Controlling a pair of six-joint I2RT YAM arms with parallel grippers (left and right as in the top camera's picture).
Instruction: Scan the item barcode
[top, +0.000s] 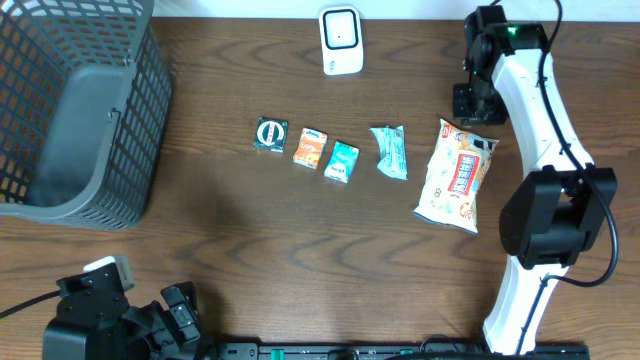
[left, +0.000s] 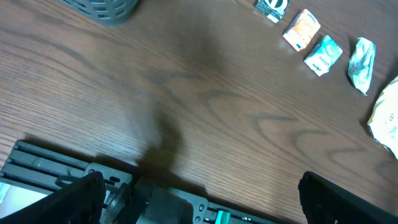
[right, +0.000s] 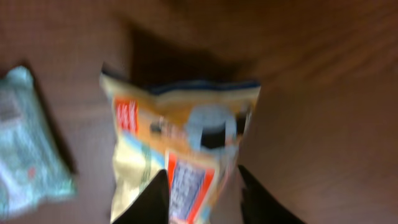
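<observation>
A yellow and white snack bag (top: 458, 175) with red panels lies flat on the table at the right. My right gripper (top: 476, 102) hovers just behind its top edge. In the blurred right wrist view its dark fingers stand apart, with the middle of the bag (right: 180, 143) showing between them; the right gripper (right: 203, 174) is open, and there is a gap between the bag and the right-hand finger. A white barcode scanner (top: 341, 40) stands at the back centre. My left gripper (left: 205, 208) is wide open and empty at the front left edge.
Four small packets lie in a row mid-table: a dark green one (top: 270, 134), an orange one (top: 310, 147), a teal one (top: 342, 161) and a pale crumpled one (top: 390, 152). A grey mesh basket (top: 80, 110) fills the back left. A metal rail (left: 56, 165) runs along the front edge.
</observation>
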